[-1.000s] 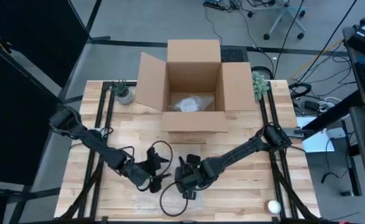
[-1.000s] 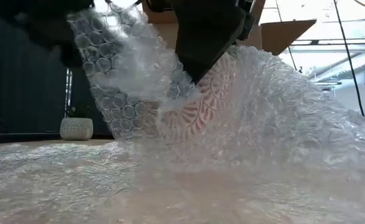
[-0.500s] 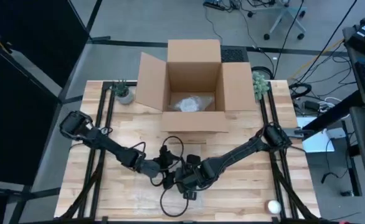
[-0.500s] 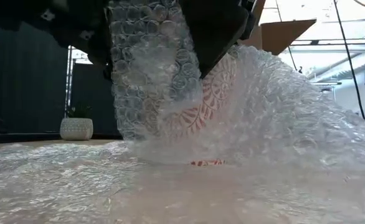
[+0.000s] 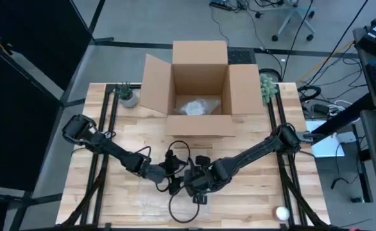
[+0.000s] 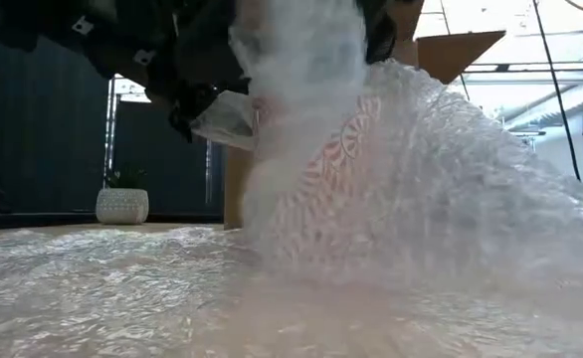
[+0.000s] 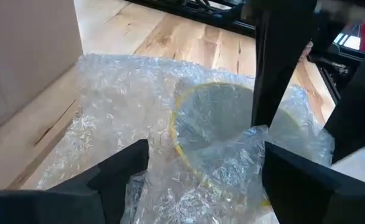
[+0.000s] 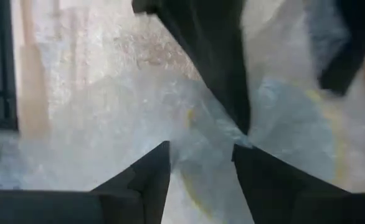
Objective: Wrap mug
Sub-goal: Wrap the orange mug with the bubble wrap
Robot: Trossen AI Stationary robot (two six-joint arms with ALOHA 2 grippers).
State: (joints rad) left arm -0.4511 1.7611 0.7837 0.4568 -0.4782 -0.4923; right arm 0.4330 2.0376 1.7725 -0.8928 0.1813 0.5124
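From above, both hands are meeting over the near middle of the surface (image 5: 98, 192): the left hand (image 5: 173, 181) just beside the right hand (image 5: 197, 187), the mug under them, hidden.

From the low camera, the mug (image 6: 321, 169) is standing inside the wrap (image 6: 441, 199), directly below the hands.

In the left wrist view, the left hand's fingers (image 7: 117, 171) are spread apart, gripping nothing, with the yellow rim just ahead.

In the right wrist view, the right hand (image 8: 201, 158) is nearly closed on a fold of wrap.

The mug is probably stiff, breakable and slippery; the wrap is soft and light, so taking its edge looks safest.

Counted on the table: 1 cardboard box (image 5: 199, 90), 1 mug (image 7: 217, 118), 1 sheet of bubble wrap (image 7: 114, 112), 2 small potted plants (image 5: 126, 95), 1 white ball (image 5: 282, 212), 2 grippers (image 5: 175, 183).
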